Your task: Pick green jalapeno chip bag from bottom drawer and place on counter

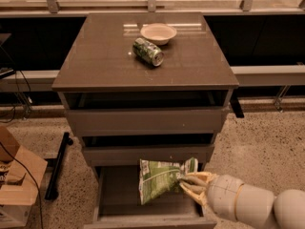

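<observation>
So the gripper [187, 185] is sitting over the right side of the open bottom drawer [119, 192], with the pale arm [248, 206] reaching in from the lower right corner. Its jaws are clamping down on the right edge of the bag [159, 179], pinching the foil between the yellowish fingers [194, 178]. The bag is hanging up off the drawer floor, crumpled and tilting, with its top edge overlapping the front of the middle drawer [119, 155]. Whether its bottom corner is touching the drawer floor, I can't tell.

Up on the counter [95, 61], a green can [147, 51] is lying on its side near the middle, and a small bowl [158, 32] is sitting just behind it. A cardboard box [16, 185] is sitting on the floor off to the left.
</observation>
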`<state>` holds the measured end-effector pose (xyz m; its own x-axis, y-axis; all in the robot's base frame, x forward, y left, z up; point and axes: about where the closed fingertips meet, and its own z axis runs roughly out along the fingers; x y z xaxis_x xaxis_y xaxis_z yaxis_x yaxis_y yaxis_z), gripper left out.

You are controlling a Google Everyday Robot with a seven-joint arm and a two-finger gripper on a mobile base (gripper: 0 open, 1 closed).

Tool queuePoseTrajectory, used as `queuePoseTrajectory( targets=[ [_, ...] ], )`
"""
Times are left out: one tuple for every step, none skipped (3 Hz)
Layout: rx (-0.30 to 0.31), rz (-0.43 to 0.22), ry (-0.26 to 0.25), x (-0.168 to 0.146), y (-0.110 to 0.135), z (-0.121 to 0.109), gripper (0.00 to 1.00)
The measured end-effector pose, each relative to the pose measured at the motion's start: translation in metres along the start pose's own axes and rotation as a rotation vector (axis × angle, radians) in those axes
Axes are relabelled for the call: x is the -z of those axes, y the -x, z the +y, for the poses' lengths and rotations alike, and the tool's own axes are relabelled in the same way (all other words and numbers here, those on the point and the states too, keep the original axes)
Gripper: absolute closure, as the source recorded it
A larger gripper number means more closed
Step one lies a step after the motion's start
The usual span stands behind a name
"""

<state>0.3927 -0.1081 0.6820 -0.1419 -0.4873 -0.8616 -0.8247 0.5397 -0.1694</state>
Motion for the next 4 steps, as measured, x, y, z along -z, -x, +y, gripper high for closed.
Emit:
queuePoseTrajectory(
  targets=[
    [0.245,-0.044,-0.049,0.027,0.070,-0.005,1.00],
    [0.284,-0.057,-0.047,0.024,0.080,0.000,1.00],
    [0.281,-0.056,-0.047,0.024,0.079,-0.001,1.00],
    [0.360,-0.060,-0.081,0.025,0.103,-0.007,1.00]
  ],
)
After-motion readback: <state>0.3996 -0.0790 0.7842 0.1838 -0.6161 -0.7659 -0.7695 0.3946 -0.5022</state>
